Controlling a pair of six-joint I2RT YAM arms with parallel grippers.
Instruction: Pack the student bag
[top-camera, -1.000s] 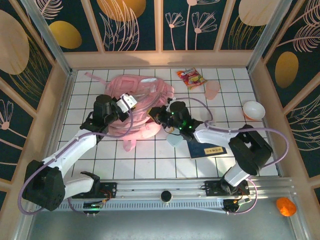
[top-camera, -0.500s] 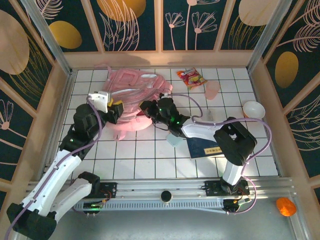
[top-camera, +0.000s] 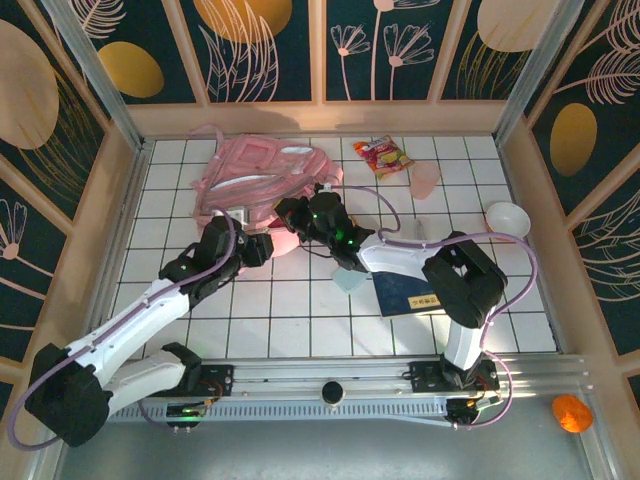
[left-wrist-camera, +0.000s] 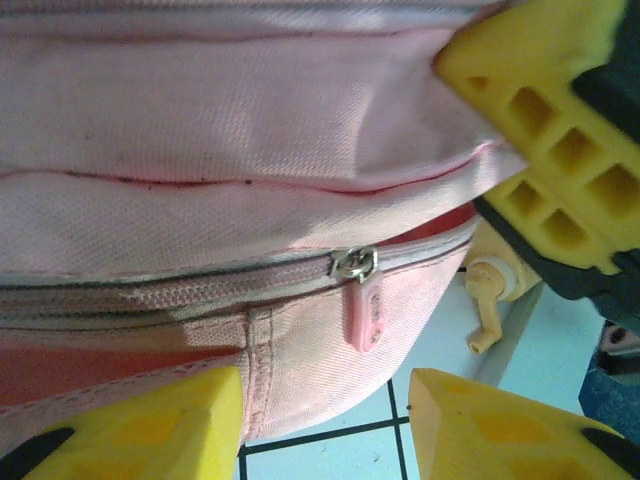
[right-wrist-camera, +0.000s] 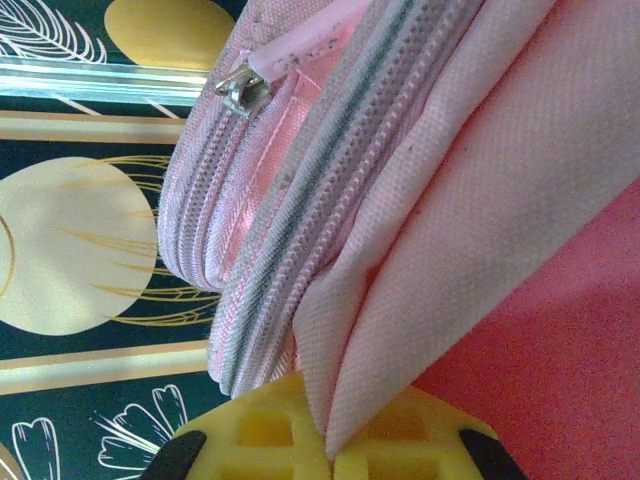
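Item: student bag (top-camera: 262, 172), back of the table, left of centre, apparently still unpacked. 
Grip: left gripper (left-wrist-camera: 325, 425) has its fingers apart just below the zip pull (left-wrist-camera: 365, 308); right gripper (top-camera: 288, 212) pinches the bag's fabric. 
Outstanding, loose on the right: snack packet (top-camera: 381, 156), book (top-camera: 408, 297), bowl (top-camera: 507, 219).

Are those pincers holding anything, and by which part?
The right pincer pinches the student bag by a fold of fabric beside its zip. The left pincer is open near the zip pull, holding nothing.
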